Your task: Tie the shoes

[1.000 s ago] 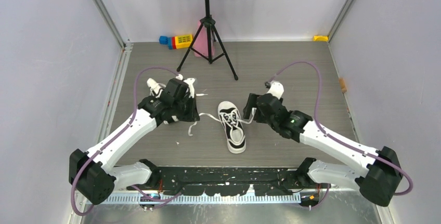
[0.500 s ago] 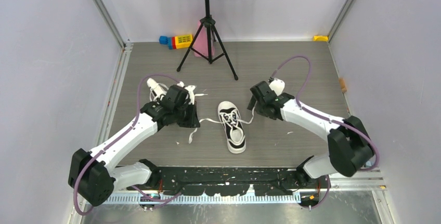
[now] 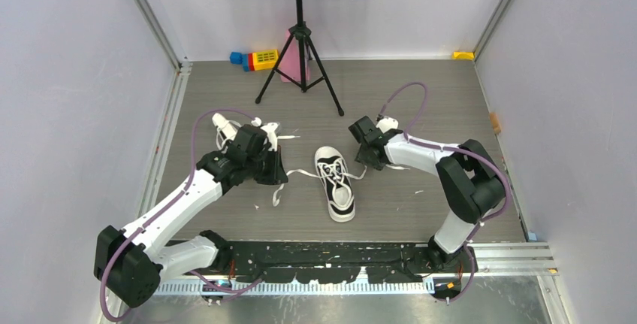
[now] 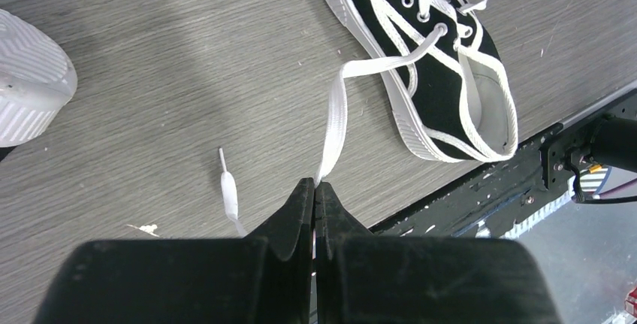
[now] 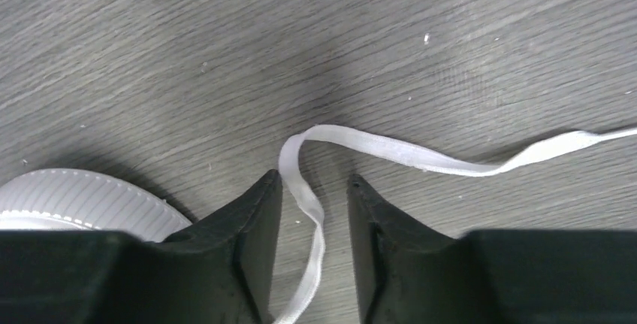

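— Grey wood-grain table (image 3: 421, 91), pale lilac walls on three sides, a black music stand on a tripod (image 3: 300, 46) at the back, and a row of blue, red and yellow toy blocks (image 3: 254, 59) by its feet. Any writing to read?

— Nothing legible; any marks on the blocks are too small to tell.

— Where are the shoes?

— One black low sneaker with a white rubber sole (image 3: 336, 185) sits sole-down mid-table between the two arms, toe pointing away from the bases. The other shoe is partly hidden behind the left gripper; its white ribbed sole (image 4: 30, 68) shows at the edge of the left wrist view.

— And the arms?

— The left arm (image 3: 176, 204) stretches low and forward, wrist turned toward the sneaker. The left fingers (image 4: 297, 211) are pressed together, clamped on a long flat white lace (image 4: 336, 110) that runs slack from an upper eyelet. Its free end lies on the table just beside them. The right arm (image 3: 469, 181) is folded, elbow raised, forearm reaching left. The right fingers (image 5: 252, 226) stand apart, tips down near the table, and the other flat white lace (image 5: 390, 147) curls through the gap. Neither finger visibly pinches it.

— What has changed since a second ago?

— Back then the right arm lay stretched out low, elbow far to the right. It has since folded up, and its fingers have shifted a little farther from the bases. The left arm's grip and the middle sneaker are as they were.
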